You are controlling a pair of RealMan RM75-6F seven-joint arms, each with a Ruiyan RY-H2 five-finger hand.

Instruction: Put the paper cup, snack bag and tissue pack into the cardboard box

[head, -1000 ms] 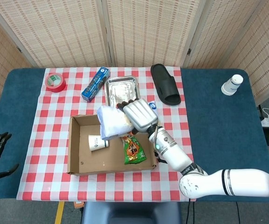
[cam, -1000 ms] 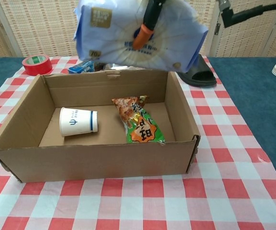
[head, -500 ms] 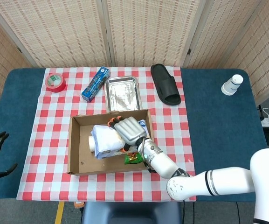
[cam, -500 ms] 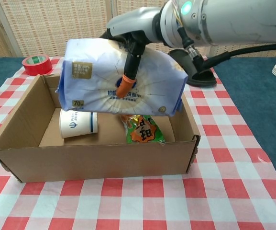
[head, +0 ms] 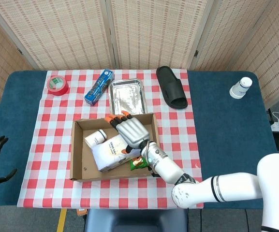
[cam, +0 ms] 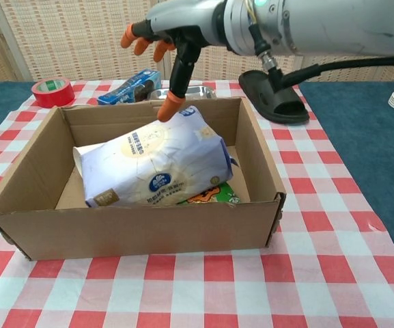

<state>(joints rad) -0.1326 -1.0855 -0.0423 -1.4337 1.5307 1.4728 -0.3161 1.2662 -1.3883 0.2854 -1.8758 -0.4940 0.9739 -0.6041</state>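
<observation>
Tissue pack (cam: 157, 166) lying tilted in cardboard box (cam: 19, 179), atop snack bag (cam: 214, 197), paper cup (head: 95, 138) at its 11 o'clock; right robot hand (cam: 161, 48) spread above, empty, apparently releasing

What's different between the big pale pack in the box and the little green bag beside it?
The tissue pack is much larger than the snack bag. It is pale blue and white; the snack bag is green and orange. The tissue pack lies tilted on top, plainly seen, while the snack bag is mostly covered beneath it. Both sit inside the cardboard box.
</observation>
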